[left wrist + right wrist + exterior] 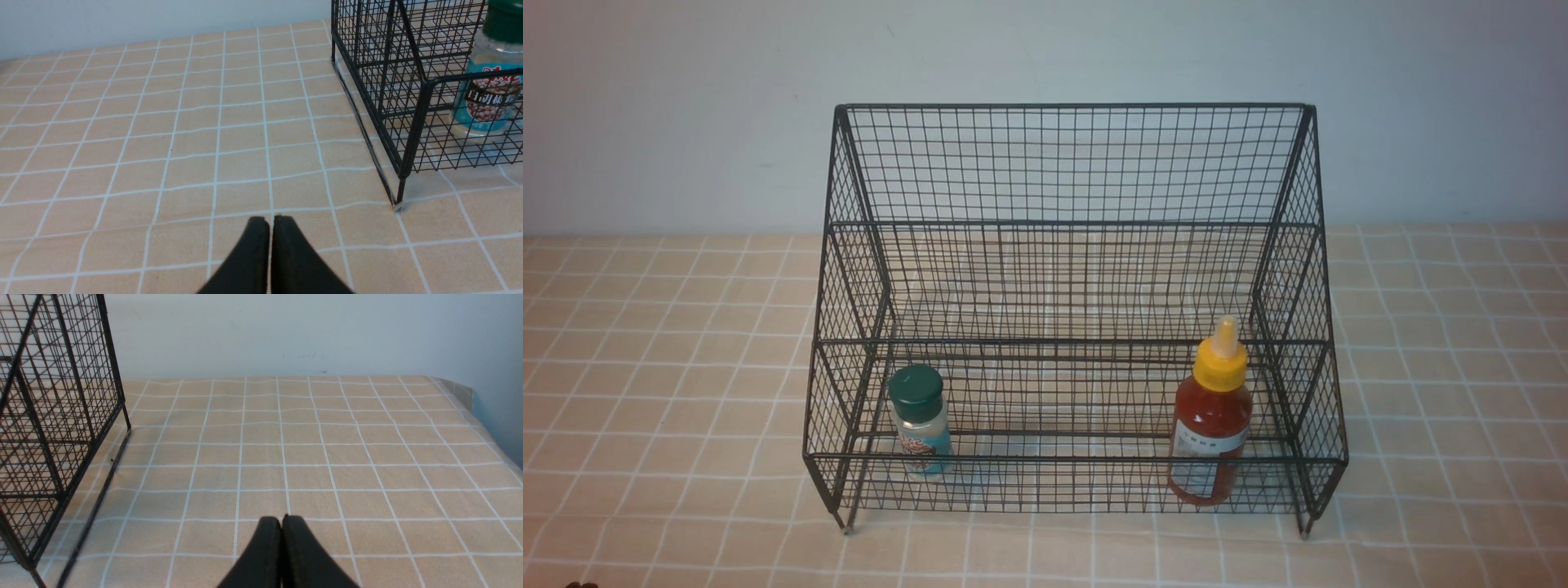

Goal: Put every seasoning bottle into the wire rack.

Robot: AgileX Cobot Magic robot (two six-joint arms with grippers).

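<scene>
The black wire rack (pixel 1070 163) stands in the middle of the table. On its lowest front tier the clear shaker jar (pixel 919 420) with a dark green cap and teal label stands upright at the left. The red sauce bottle (pixel 1211 412) with a yellow nozzle cap stands upright at the right. In the left wrist view the jar (pixel 492 81) shows behind the rack's corner post (pixel 412 134). My left gripper (pixel 271 220) is shut and empty over the cloth, short of the rack. My right gripper (pixel 282 519) is shut and empty too, with the rack's side (pixel 61 416) off to one side.
A peach checked tablecloth (pixel 670 367) covers the table and a pale wall (pixel 686 106) rises behind. The table's far right corner (pixel 461 390) drops off in the right wrist view. Neither arm shows in the front view.
</scene>
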